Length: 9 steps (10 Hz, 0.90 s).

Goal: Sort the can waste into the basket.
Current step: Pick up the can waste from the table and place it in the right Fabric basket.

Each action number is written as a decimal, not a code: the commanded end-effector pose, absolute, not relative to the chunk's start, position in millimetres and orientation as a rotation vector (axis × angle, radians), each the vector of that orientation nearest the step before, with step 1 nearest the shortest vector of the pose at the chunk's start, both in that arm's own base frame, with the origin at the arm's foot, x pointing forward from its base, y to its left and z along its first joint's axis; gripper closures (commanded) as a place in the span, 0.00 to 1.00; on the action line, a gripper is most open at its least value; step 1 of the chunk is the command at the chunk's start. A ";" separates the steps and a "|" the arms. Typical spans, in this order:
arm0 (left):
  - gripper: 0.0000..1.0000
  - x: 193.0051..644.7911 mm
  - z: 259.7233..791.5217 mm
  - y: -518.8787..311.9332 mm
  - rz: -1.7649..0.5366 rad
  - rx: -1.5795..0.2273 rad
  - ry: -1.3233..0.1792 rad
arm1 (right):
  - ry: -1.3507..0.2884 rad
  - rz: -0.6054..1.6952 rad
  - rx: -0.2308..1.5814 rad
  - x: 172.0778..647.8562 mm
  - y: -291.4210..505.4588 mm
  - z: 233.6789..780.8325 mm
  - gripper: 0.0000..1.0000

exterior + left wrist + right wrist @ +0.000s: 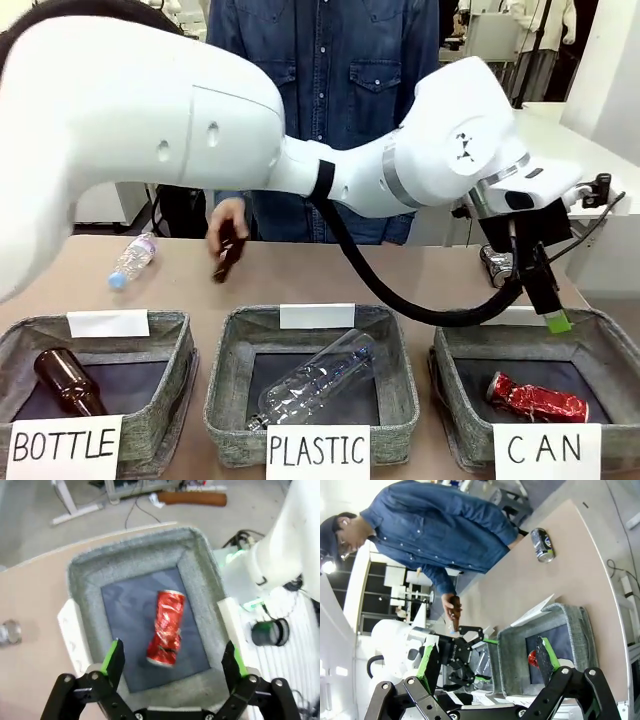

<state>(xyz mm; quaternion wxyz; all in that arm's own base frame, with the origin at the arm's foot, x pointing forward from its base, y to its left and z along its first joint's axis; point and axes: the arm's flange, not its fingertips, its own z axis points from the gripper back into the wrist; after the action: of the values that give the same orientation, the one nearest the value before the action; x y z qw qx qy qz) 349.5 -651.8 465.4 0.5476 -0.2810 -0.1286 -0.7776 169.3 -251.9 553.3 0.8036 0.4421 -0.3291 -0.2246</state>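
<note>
Brown bottle (68, 382) in BOTTLE basket (172, 398), clear bottle (318, 382) in PLASTIC basket (226, 392)

- Front view looks across the surface (300, 275) toward the person (330, 80), from low and near.
- Left wrist view looks down closely into the basket (195, 565) signed CAN.
- Right wrist view, rolled sideways, shares that basket (580, 625).

Dark can (542, 545) and small clear bottle on table (570, 587)

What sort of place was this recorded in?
Probably a robotics lab staged for waste sorting: a BOTTLE basket, PLASTIC basket and CAN basket on a table, a white robot arm reaching across, and cables and a desk frame on the floor behind.
</note>
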 end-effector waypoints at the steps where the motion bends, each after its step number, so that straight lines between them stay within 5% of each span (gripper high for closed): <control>1: 0.00 314.4 499.4 -581.2 -1.770 -0.655 -0.140 | -0.698 -0.486 0.955 168.0 -252.6 555.8 0.00; 5: 0.00 187.0 551.4 -374.0 -1.379 -0.561 -0.379 | -0.698 -0.486 0.955 168.0 -252.6 555.8 0.00; 9: 0.00 189.8 574.0 -176.7 -0.480 -0.753 -0.534 | -0.705 -0.317 0.898 210.9 -120.5 580.4 0.00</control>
<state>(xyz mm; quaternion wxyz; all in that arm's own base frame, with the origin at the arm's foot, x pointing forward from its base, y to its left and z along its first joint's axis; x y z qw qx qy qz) 213.3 -248.4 558.8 0.8282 -0.3395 -0.2074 -0.3948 194.1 -177.4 572.4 0.8314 0.4187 -0.3238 -0.1690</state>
